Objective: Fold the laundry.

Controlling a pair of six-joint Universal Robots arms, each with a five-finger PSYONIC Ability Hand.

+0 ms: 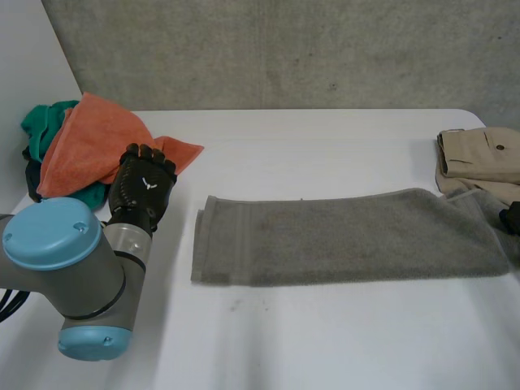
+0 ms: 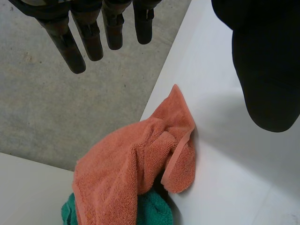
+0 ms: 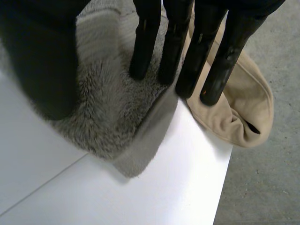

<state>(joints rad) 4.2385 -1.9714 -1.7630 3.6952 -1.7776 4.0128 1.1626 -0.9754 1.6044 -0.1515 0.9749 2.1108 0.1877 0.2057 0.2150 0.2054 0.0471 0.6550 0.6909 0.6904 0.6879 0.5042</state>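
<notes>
Grey towel [image 1: 349, 236] lies flat across the middle of the white table [image 1: 325, 341], folded into a long strip. The right hand [image 3: 199, 51] is at its right end, fingers straight and set apart from the thumb over the towel's corner; whether the fingertips touch the pile is hard to say. The left hand [image 1: 142, 191] hovers off the towel's left end, fingers straight and loose, holding nothing. Beyond it an orange towel [image 1: 89, 146] is heaped on a green cloth [image 1: 41, 122]. A folded beige garment [image 1: 483, 154] lies at the far right, by the towel's end.
</notes>
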